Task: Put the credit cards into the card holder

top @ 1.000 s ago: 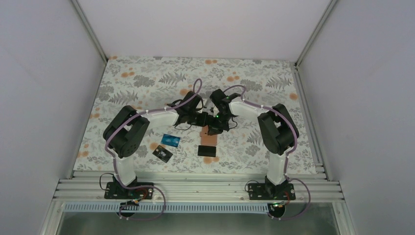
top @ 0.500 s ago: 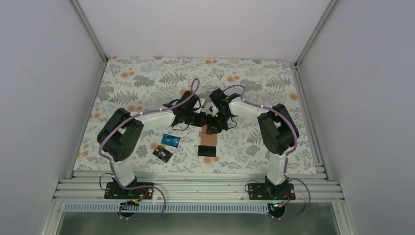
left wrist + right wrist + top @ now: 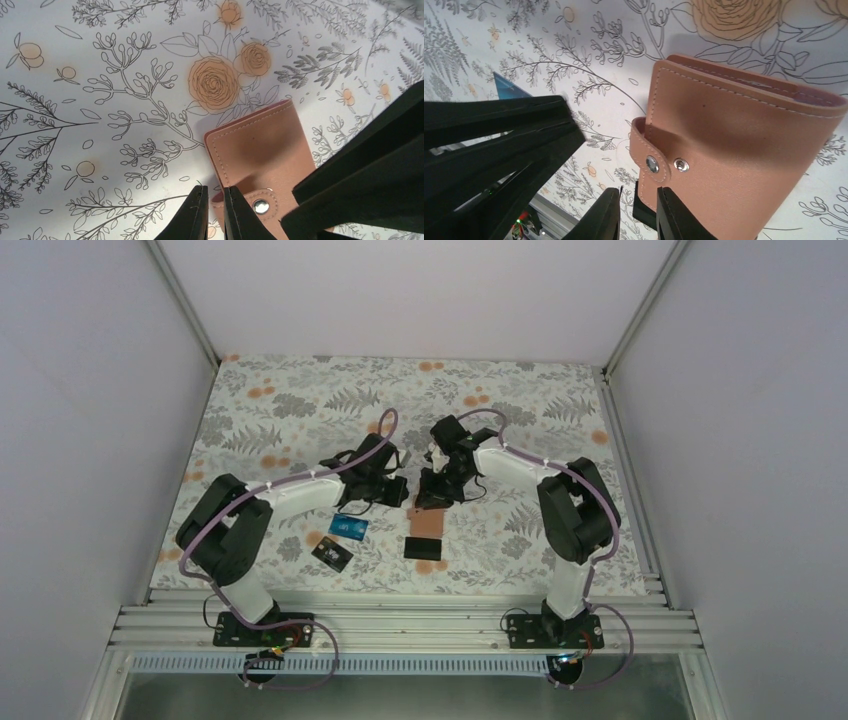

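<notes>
The tan-brown card holder [image 3: 425,523] lies folded on the floral cloth, its strap unsnapped, with the stud [image 3: 652,164] beside its socket. My left gripper [image 3: 398,492] hovers just left of the holder; in the left wrist view it [image 3: 215,197] is shut to a slit beside the strap edge, holding nothing. My right gripper [image 3: 433,496] is over the holder's far end, and the right wrist view shows it [image 3: 638,200] slightly parted at the strap side, empty. A blue credit card [image 3: 349,528], a black printed card [image 3: 331,555] and a plain black card [image 3: 421,546] lie flat nearby.
An aluminium rail [image 3: 400,620] runs along the near edge, with both arm bases on it. Pale walls close in the cloth on the left, right and back. The blue card's corner [image 3: 506,85] shows behind the left gripper's dark body [image 3: 499,135].
My left arm has drawn back to the left, away from the right gripper. The right jaws have parted a little. More of the card holder shows on the cloth.
</notes>
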Tool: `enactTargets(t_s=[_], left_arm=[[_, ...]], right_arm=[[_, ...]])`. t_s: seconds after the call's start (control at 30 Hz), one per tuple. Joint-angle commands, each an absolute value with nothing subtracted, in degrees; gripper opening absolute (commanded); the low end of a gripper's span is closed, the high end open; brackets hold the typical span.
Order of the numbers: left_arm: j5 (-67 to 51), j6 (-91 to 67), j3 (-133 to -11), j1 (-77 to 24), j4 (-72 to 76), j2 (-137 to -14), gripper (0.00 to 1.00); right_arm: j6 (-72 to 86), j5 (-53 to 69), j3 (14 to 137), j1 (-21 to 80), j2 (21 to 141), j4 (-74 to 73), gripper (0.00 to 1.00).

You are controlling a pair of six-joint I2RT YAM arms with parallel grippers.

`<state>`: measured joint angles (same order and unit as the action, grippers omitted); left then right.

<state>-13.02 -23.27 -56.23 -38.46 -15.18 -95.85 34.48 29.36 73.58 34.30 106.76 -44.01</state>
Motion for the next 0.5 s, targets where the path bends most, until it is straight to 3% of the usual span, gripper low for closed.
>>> enactTargets(t_s=[0.0, 0.47], left_arm=[[-12.73, -22.04, -56.33, -38.52, -14.45, -97.30, 0.11], [-15.07, -22.94, -58.24, -38.51, -11.54, -101.24, 0.11]], right_arm=[[33.68, 31.08, 74.45, 33.93, 106.70, -43.09, 0.23], [33.39, 28.92, 73.60, 33.69, 108.51, -42.85, 0.28]])
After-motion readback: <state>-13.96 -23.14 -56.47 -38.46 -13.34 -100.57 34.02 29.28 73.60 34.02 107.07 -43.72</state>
